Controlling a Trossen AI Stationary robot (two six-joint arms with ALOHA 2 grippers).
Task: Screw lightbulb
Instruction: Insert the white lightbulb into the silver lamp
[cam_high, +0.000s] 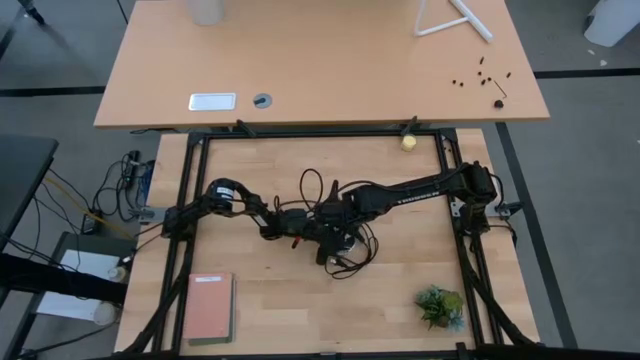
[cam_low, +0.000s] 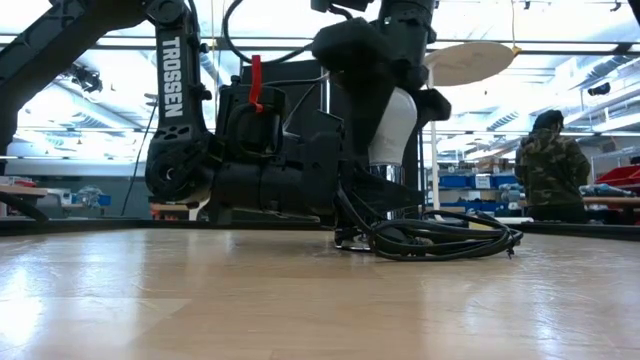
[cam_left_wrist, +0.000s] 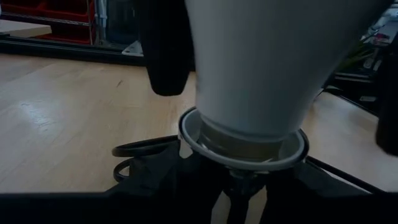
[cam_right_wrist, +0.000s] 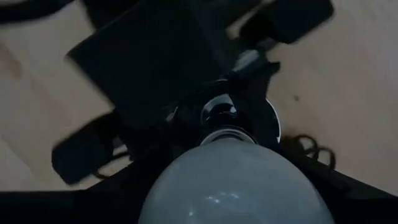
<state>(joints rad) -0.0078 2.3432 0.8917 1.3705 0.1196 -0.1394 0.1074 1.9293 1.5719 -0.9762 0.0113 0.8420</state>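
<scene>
The step in hand looks like the seating itself: the lightbulb (cam_left_wrist: 261, 62) stands upright with its narrow base inside the silver socket (cam_left_wrist: 242, 144), so I judge it has entered the socket and is being threaded, though how far it has turned cannot be read.

The right gripper (cam_right_wrist: 239, 186) carries the lightbulb from above. In the right wrist view the frosted dome sits directly between its dark fingers, with the socket's mouth just beyond the dome. The fingers are closed to the width of the glass and appear to clamp it.

The left gripper (cam_left_wrist: 239, 199) lies low on the bench (cam_low: 300, 300), directly under and beside the socket. In the left wrist view its dark fingers flank the stem below the silver rim, so it seems to brace the socket, but I cannot tell whether they pinch it or merely rest against it.

The black cord (cam_low: 440, 240) lies coiled on the bench just beside the socket, on the side away from the left arm.

The next move, by my judgement, calls for a wrist rotation about the bulb's axis with light downward pressure, keeping the bulb straight so the thread does not cross, while the socket is kept from spinning.
</scene>
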